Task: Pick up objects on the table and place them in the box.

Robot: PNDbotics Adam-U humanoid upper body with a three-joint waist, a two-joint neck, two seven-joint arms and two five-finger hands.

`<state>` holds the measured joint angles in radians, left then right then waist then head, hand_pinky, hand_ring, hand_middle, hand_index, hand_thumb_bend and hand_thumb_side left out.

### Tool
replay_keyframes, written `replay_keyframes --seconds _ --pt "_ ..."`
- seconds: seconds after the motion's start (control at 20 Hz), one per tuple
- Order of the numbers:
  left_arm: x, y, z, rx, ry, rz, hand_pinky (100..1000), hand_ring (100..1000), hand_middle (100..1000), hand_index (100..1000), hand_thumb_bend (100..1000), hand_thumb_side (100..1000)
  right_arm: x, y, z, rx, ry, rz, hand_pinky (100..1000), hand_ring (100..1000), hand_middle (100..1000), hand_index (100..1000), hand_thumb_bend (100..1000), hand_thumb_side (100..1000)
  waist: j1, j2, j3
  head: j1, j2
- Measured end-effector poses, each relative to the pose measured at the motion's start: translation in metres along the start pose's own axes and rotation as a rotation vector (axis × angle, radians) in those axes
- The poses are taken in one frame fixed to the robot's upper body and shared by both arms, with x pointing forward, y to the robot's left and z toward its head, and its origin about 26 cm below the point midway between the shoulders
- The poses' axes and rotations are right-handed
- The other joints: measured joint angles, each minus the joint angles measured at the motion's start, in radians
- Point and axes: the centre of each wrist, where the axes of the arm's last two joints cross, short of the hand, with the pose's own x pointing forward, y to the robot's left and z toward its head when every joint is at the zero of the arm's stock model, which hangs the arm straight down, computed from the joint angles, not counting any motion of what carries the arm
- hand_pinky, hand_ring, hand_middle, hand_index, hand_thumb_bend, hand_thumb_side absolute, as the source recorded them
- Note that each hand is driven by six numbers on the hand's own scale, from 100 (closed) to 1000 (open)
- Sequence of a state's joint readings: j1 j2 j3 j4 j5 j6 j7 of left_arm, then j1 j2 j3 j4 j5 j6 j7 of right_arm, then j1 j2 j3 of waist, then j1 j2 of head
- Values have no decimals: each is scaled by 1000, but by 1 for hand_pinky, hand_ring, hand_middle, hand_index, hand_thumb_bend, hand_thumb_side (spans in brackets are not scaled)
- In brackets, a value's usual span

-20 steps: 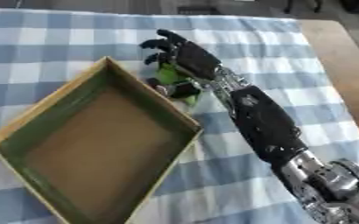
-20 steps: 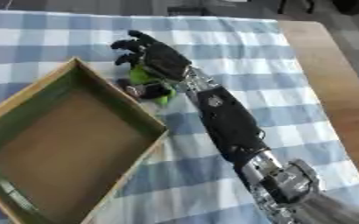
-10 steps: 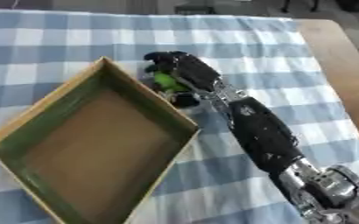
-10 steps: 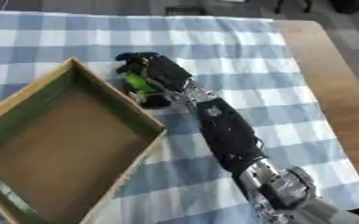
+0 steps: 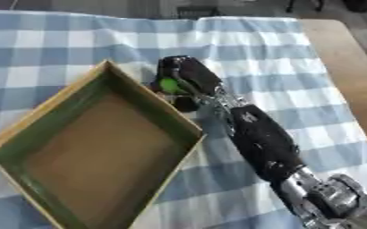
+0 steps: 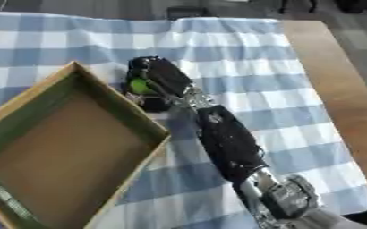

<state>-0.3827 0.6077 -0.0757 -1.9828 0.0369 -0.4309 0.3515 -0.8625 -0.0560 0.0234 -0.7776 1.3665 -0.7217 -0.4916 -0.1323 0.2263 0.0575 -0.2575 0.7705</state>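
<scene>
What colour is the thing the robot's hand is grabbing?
Bright green. The object shows between the curled fingers of the right hand, best in the left eye view.

The blue-and-white checked tablecloth (image 5: 77,40) carries pale blue and white squares crossed by deeper blue ones. The open square cardboard box (image 5: 30,134) has tan outer edges, dull green inner walls and a plain brown floor. The robot's black right hand (image 5: 188,74) and its forearm are glossy black, turning silver-grey at the joints near the lower edge. A small bright green object (image 5: 169,85) shows against the dark fingers. The bare wooden tabletop strip (image 5: 351,71) beside the cloth is light brown.
</scene>
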Motion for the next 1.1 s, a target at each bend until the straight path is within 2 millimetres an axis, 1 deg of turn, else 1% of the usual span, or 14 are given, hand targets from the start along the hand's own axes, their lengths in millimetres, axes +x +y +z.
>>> replay_keyframes --seconds 0.05,0.25,0.3,0.35,0.45,0.75,0.9,0.95,1.0,1.05,1.1 --pt "0 0 0 0 0 0 190 642 708 824 511 719 0 -1 -1 -5 -4 0 100 131 403 429 100 525 0 0 0 -4 0" --pt "0 0 0 0 0 0 189 642 708 824 511 719 2 -9 -8 -29 -25 21 100 116 386 395 100 525 0 0 0 -7 0" --pt "0 0 0 0 0 0 189 642 708 824 511 719 2 -11 -9 -32 -30 29 100 114 386 392 100 540 0 0 0 -7 0" --pt "0 0 0 0 0 0 189 642 708 824 511 719 3 -12 -11 -36 -35 35 100 112 382 387 100 525 0 0 0 -7 0" --pt "0 0 0 0 0 0 187 642 708 824 511 719 4 -15 -13 -46 -42 49 100 109 378 382 100 525 0 0 0 -8 0" --pt "0 0 0 -1 0 0 189 643 708 824 511 719 9 -23 -23 -92 -65 74 100 108 378 391 100 525 0 0 0 -11 0" --pt "0 0 0 -1 0 0 190 643 708 823 510 719 12 -28 -28 -126 -76 63 100 109 379 394 100 525 0 0 0 -15 0" --pt "0 0 0 -1 0 0 190 643 708 824 510 720 13 -30 -30 -140 -79 56 100 109 381 404 100 542 0 0 0 -15 0" --pt "0 0 0 -1 0 0 190 643 708 824 510 720 14 -31 -31 -154 -81 46 100 109 380 404 100 525 0 0 0 -15 0" --pt "0 0 0 -1 0 0 192 643 708 823 511 720 15 -33 -32 -169 -83 35 100 111 383 423 100 525 0 0 0 -15 0" --pt "0 0 0 -1 0 0 192 643 708 823 510 720 15 -35 -34 -185 -85 21 100 111 384 422 100 544 0 0 0 -16 0"
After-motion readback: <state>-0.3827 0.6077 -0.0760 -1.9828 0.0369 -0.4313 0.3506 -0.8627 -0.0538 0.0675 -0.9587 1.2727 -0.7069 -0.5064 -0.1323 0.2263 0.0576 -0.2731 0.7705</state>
